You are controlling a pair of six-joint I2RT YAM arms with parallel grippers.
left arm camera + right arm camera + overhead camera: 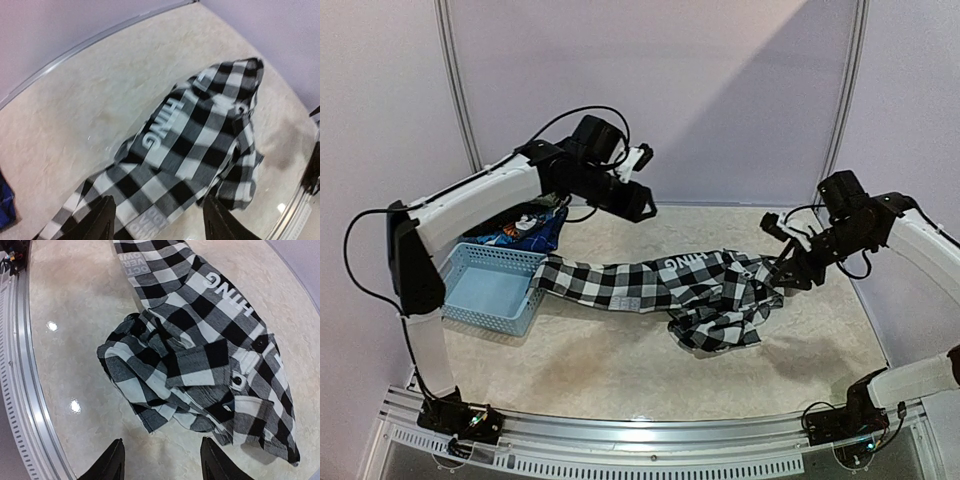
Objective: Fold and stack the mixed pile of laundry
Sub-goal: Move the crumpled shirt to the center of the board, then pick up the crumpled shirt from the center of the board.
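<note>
- Black-and-white checked shirt [650, 285] lay stretched left to right across the middle of the beige mottled surface [620, 380].
- Shirt's left end reached the far right corner of the light blue basket [485, 295]. The top view did not show whether the cloth lay over the rim or only against it.
- Shirt's right half was bunched into a crumpled heap. In the right wrist view the shirt [200, 350] showed loose folds and dark buttons along one edge.
- White lettering [160, 125] reading "HING" ran across a grey band of the shirt [200, 150], readable in both wrist views.
- Left claw [638, 205] hung raised over the far side of the surface, above the shirt and clear of it.
- Seen from its own camera, the left claw [159, 210] had its two dark fingers [100, 222] spread. Nothing sat between them and the checked cloth lay well below. Recorded as open and empty.
- Right claw [785, 262] hung raised at the shirt's right end. From above it looked to be just at the cloth's edge, but it was clear of the cloth.
- Seen from its own camera, the right claw [162, 450] had its fingers [112, 465] parted over bare surface, with the bunched heap just ahead of the tips. Recorded as open, gripping nothing.
- Dark blue printed piece [525, 232] lay behind the basket, partly under the left arm and apart from the shirt.
- Metal rail [20, 390] bordered the near edge of the surface.
</note>
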